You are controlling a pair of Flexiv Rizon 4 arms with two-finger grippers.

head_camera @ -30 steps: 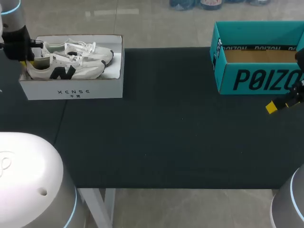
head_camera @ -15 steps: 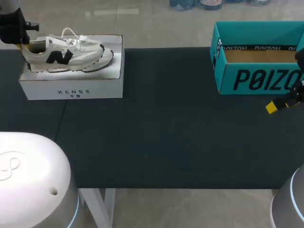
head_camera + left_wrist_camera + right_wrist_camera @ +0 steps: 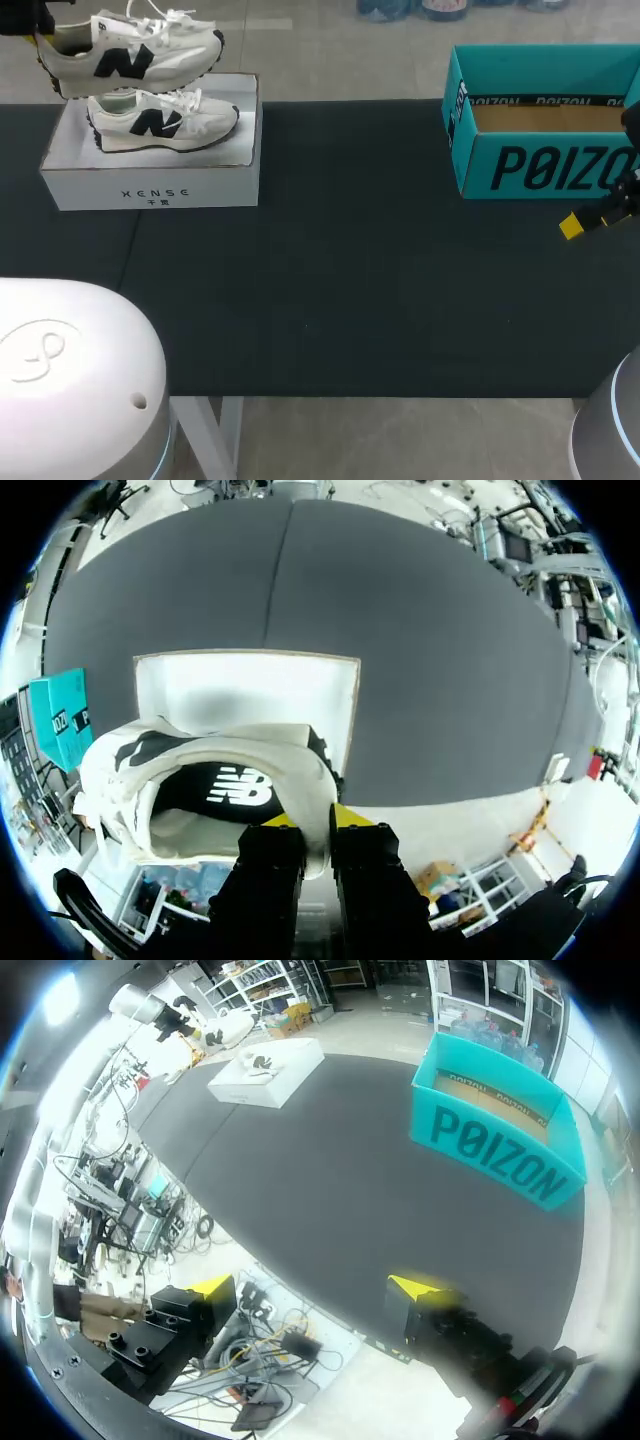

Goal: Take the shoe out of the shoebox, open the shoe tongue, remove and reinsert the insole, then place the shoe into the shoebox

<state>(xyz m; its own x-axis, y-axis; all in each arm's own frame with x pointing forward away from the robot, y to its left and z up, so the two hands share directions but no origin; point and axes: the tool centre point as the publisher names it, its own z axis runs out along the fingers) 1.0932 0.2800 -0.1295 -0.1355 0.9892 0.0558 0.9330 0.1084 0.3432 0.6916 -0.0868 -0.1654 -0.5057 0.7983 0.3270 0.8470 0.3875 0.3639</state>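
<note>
The white shoebox (image 3: 150, 185), at the far left corner of the bench (image 3: 350, 290), bears one short word in small, spaced dark capitals on its near wall, with two smaller characters beneath (too small to make out). The teal box (image 3: 545, 165), at the far right corner, carries one word in big dark capitals across its near wall. A dark strip of repeated lettering runs inside its far wall. The lifted shoe (image 3: 130, 50) and the second shoe (image 3: 160, 122) each show a large dark letter logo on the side. In the left wrist view, a white logo stands on the lifted shoe's dark insole (image 3: 238, 785).
</note>
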